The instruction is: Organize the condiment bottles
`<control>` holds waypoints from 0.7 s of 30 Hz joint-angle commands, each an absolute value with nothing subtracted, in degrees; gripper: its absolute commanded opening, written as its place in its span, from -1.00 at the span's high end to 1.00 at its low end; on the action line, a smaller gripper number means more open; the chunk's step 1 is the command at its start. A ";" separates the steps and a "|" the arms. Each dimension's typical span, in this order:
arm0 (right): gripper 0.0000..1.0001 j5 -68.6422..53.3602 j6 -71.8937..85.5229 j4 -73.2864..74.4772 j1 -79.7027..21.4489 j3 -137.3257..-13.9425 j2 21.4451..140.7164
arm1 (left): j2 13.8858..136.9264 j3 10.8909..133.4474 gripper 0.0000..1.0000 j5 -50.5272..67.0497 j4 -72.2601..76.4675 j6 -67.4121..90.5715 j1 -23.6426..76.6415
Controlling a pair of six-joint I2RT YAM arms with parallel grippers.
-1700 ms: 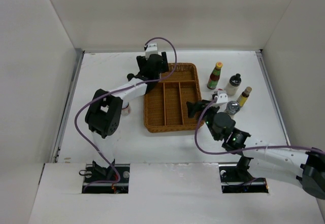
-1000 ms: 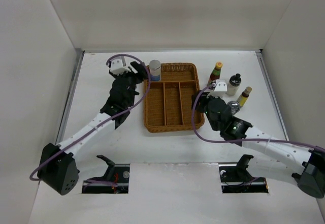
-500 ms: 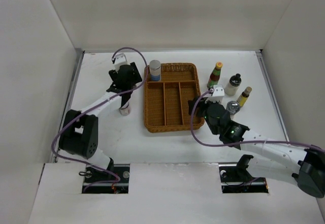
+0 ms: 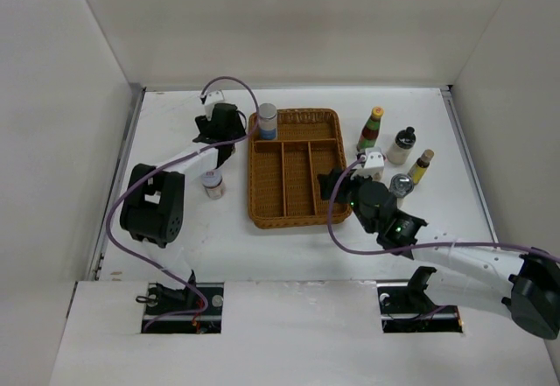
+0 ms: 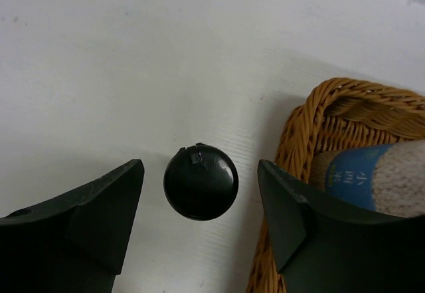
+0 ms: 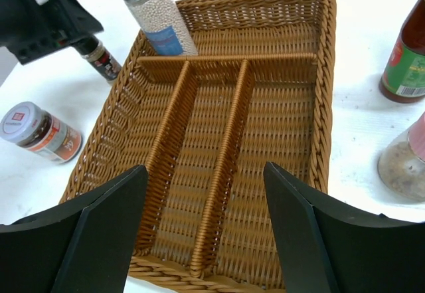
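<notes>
The left claw (image 5: 199, 173), released, straddles 1 small black-capped bottle (image 5: 201, 185) standing just outside the tray (image 5: 292, 133) at its 10 o'clock corner, probably light, stiff and tippy, best gripped low on its body; the right claw (image 6: 204, 173) is released too.

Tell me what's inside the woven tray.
One silver-capped, blue-labelled bottle stands in the far left corner of the woven tray; its three long compartments look bare. The right gripper covers its near right corner.

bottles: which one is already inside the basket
The blue-labelled jar, standing in the basket's far left corner; the rest are all outside it.
</notes>
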State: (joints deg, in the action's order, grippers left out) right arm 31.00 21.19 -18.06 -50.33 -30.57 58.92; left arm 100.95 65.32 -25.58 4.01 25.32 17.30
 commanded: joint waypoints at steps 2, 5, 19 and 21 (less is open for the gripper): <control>-0.55 29.71 21.09 -22.32 -50.76 -30.06 58.36 | 101.86 66.97 -0.26 -27.25 3.96 25.40 17.53; -0.55 29.71 21.09 -22.50 -50.76 -29.88 58.45 | 102.04 67.06 -0.05 -27.60 4.22 25.40 17.62; -0.55 29.71 21.09 -22.76 -50.76 -29.36 57.48 | 84.56 63.72 0.26 -30.85 4.93 23.55 21.39; -0.55 29.71 21.09 -22.76 -50.76 -29.18 56.96 | 82.54 63.11 0.26 -30.41 4.05 23.47 23.67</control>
